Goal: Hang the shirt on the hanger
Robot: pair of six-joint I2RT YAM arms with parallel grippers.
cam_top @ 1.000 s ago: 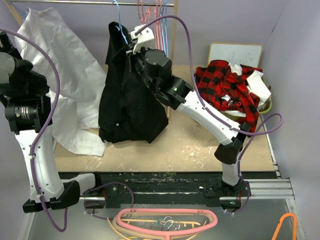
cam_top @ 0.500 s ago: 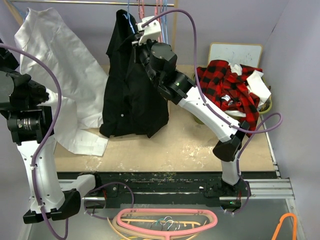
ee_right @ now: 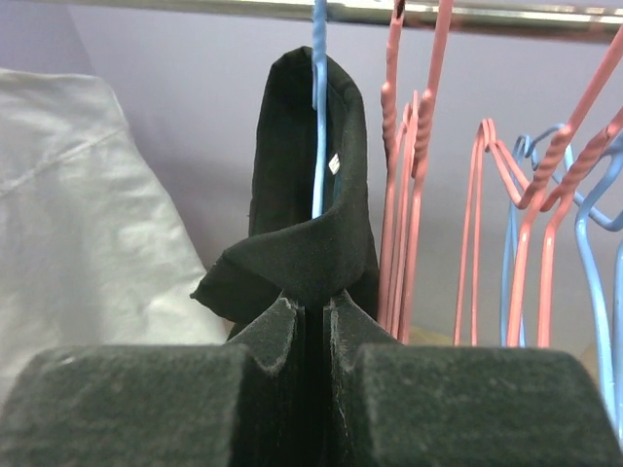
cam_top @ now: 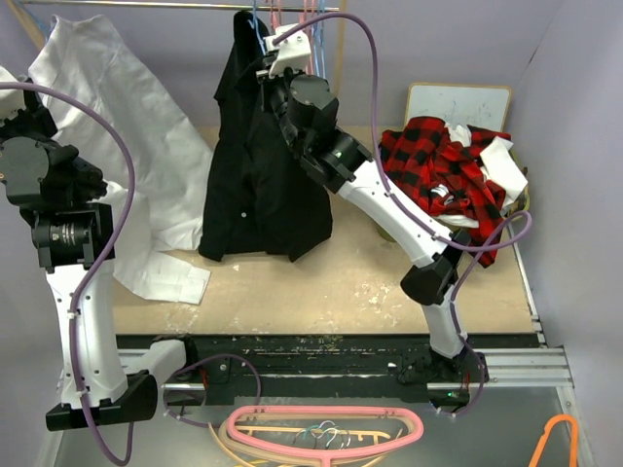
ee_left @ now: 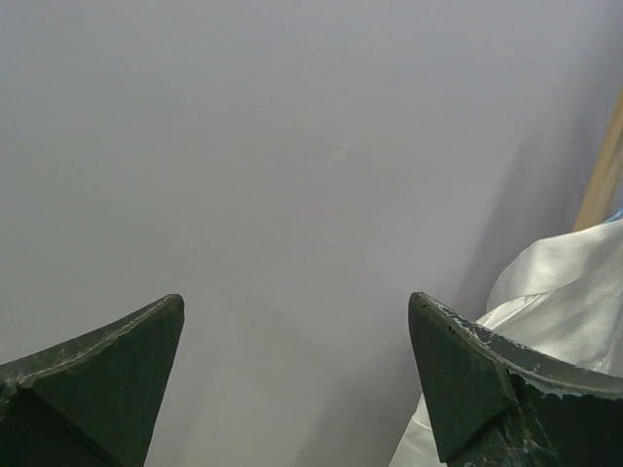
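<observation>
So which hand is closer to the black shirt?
The right hand: it is pinching the shirt. The left hand is open, well off to the left, by the white cloth.

Tabletop (cam_top: 370, 282): light wooden board, scuffed white near centre. White cloth (cam_top: 165, 272) trails onto its left side, lower edge lying flat. Far right stands a container (cam_top: 523, 206) heaped with a red plaid shirt (cam_top: 443, 175).
</observation>
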